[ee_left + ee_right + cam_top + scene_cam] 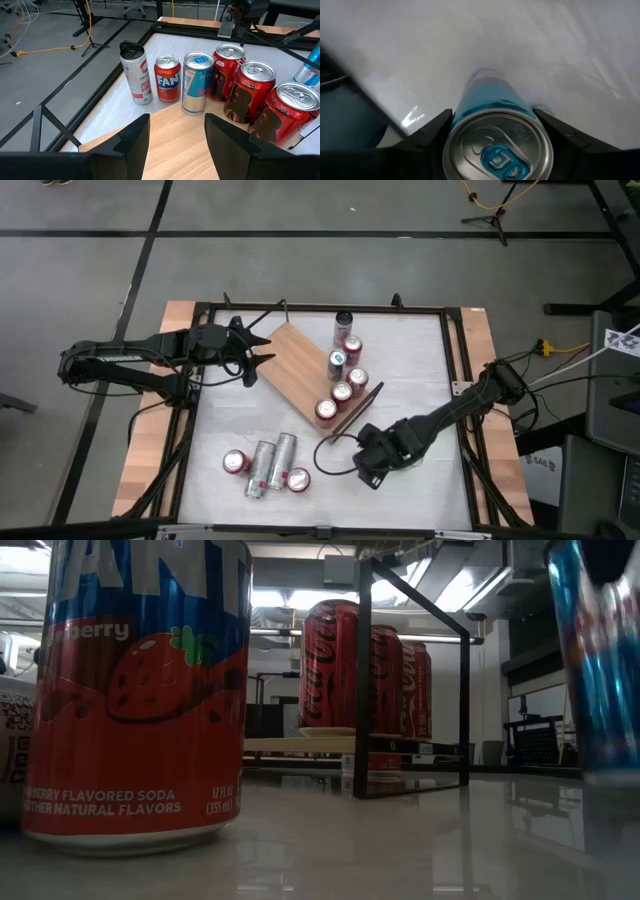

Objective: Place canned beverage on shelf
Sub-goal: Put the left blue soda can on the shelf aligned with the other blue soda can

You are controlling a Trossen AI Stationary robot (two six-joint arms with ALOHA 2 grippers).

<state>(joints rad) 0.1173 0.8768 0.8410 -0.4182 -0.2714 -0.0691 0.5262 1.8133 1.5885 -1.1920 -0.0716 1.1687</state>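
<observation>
Here, right gripper (492, 131) clamping blue can (495, 130), white tabletop (560, 45)

Shelf (290, 365) half bare; cans (341, 375) opposite

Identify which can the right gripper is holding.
The slim blue aluminium can with a blue tab, clamped in the right gripper above the white tabletop; all other cans stand or lie untouched.

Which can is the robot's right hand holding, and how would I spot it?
Start at the light-brown wooden shelf board lying slantwise on the white table. Just past its near right end sits the right hand, shut on a slim blue aluminium can. Unlike the red cans lined along the board, it is blue and off the wood.
</observation>
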